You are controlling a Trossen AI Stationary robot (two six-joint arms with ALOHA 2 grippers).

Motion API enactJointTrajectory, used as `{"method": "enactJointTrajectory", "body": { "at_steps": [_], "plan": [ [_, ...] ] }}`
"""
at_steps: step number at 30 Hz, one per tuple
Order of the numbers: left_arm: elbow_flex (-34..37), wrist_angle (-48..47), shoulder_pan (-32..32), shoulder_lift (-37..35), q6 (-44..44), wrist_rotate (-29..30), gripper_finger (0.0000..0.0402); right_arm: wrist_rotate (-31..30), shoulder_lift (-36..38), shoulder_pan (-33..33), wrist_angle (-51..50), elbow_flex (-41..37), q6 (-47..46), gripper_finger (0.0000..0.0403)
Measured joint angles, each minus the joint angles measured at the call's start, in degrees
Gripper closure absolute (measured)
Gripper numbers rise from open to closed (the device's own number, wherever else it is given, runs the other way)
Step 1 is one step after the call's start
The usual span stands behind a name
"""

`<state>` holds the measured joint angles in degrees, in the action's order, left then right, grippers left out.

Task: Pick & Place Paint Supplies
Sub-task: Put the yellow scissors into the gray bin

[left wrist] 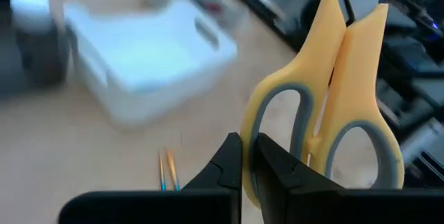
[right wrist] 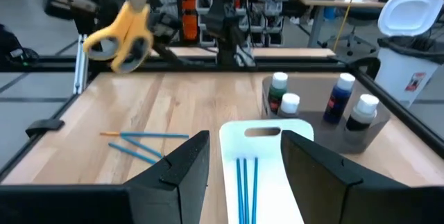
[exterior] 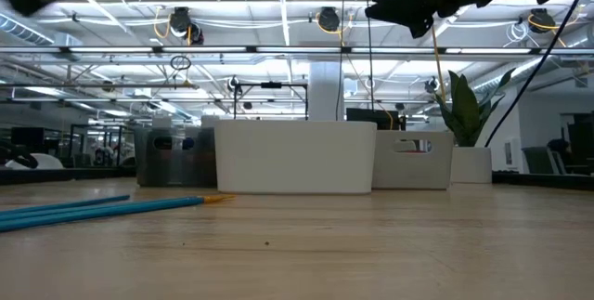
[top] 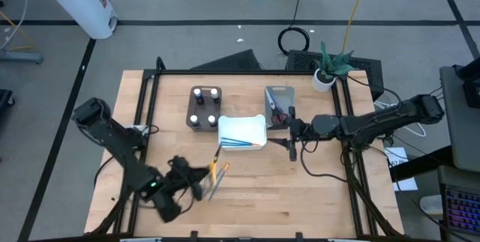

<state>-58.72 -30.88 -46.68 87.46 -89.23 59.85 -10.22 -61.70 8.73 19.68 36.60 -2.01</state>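
Left gripper (left wrist: 248, 156) is clamped on the yellow-handled scissors (left wrist: 326, 106) lower left of the high view, right gripper (right wrist: 239, 156) hangs open beside the white plastic tray (top: 242, 130), imo thin grip could slip b/c handles swing.

Overhead, table-level and two close wrist cameras, all sharing the white tray (top: 242, 131).

scissors (left wrist: 326, 106): yellow handles, grey-lined loops | brushes (right wrist: 142, 143): blue, orange tips | tray (top: 242, 131): white | bottles (right wrist: 345, 99): dark, white caps | surface (top: 300, 189): pale wood | fingers (left wrist: 232, 165): black
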Motion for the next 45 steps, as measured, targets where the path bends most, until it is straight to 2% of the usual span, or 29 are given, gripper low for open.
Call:
{"method": "enactJointTrajectory", "body": {
  "at_steps": [4,8,13,22,26,30,35,39,43,45],
  "plan": [
    [0.0,9.16,9.24,0.0,16.2,-0.42,0.0387,-0.01,-2.66,0.0,3.34,-0.02,0.02,0.0234],
    [0.0,20.64,17.17,-0.04,32.92,-5.76,0.0387,-0.07,-5.47,-0.04,7.93,-0.02,1.28,0.0234],
    [-0.02,27.04,23.99,-0.07,46.18,-7.37,0.0387,-0.09,-8.26,-0.04,12.65,-0.02,1.23,0.0234],
    [-0.07,27.95,31.26,0.8,57.86,-5.97,0.0387,-0.15,-17.02,-2.64,24.58,-0.02,-1.1,0.0232],
    [-0.11,28.46,33.05,1.3,62.85,-4.78,0.0387,-0.22,-21.74,-3.55,31.18,0.0,2.67,0.0214],
    [-0.11,30.2,33.95,1.29,69.61,-3.49,0.0387,-0.26,-25.09,-5.87,37.51,0.0,0.26,0.0185],
    [-0.11,33.2,33.97,1.29,78.04,0.39,0.0387,-0.08,-26.49,-9.32,40.54,0.0,-5.14,0.0154],
    [-0.11,36.05,33.97,1.29,83.81,1.58,0.0387,0.59,-26.46,-11.42,42.39,0.02,-9.19,0.0145],
    [-0.11,36.86,34.08,1.29,86.17,1.82,0.0387,6.73,-26.42,-12.0,46.82,0.17,-9.66,0.0146],
    [-0.11,37.14,34.08,1.29,86.29,0.59,0.0387,7.55,-26.44,-11.98,46.59,0.51,-9.59,0.0148]
  ]
}}
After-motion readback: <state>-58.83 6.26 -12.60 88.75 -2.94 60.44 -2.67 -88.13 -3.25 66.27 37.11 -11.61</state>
